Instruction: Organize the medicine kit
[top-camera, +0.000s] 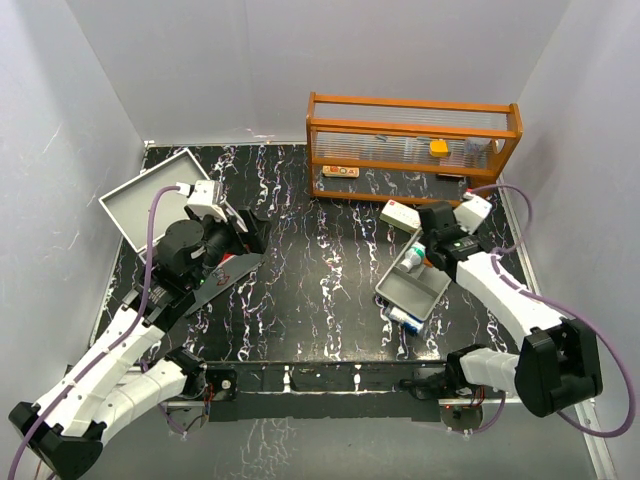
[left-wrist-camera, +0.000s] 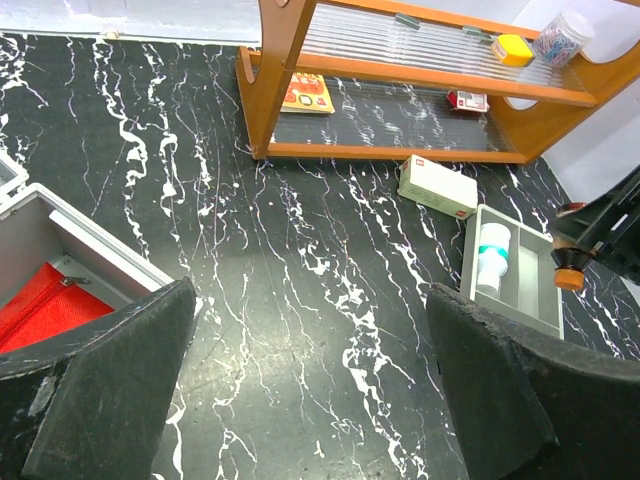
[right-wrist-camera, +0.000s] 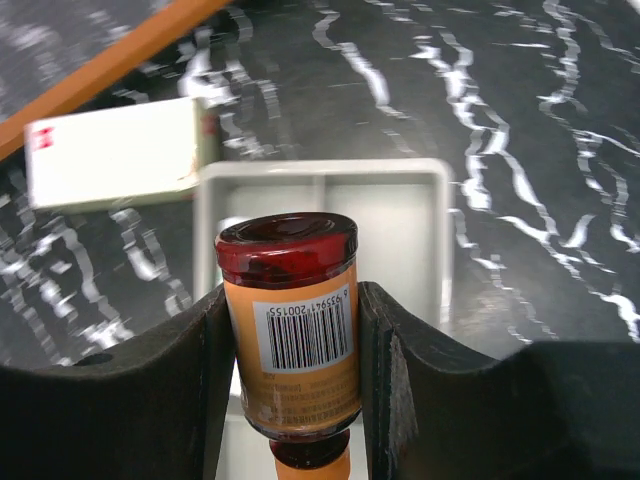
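Top view, read left to right; clock positions refer to the table.

- Medicine kit (top-camera: 138, 203) noted at 10 o'clock, open. Its near side is covered by the left arm. In the left wrist view only a corner is shown, cut off at the frame edge, with a red pouch (left-wrist-camera: 45, 310) seen inside. Hinge and handle cannot be made out.
- Left gripper (left-wrist-camera: 310, 395) is held spread wide with nothing between the pads, just beside the kit at its 4 o'clock. It is judged to be parked there so the case is within reach for incoming items.
- Wooden shelf (top-camera: 412, 140) stands at 1 o'clock. The small items on it include a clear jar and a yellow box.
- White box (top-camera: 400, 213) lies flat between shelf and tray.
- Small tray (top-camera: 418, 290) sits at 4 o'clock, with a teal-banded white bottle (left-wrist-camera: 492, 255) lying in one compartment. A blue-white object at its near edge is partly hidden and cannot be named.
- Right gripper (right-wrist-camera: 292, 310) is clamped on an orange bottle (right-wrist-camera: 290, 250) with an orange cap, gripped across the body above the tray. Whether it is being lifted out or set down cannot be told. The bottle's cap is cropped, and only the barcode is legible.
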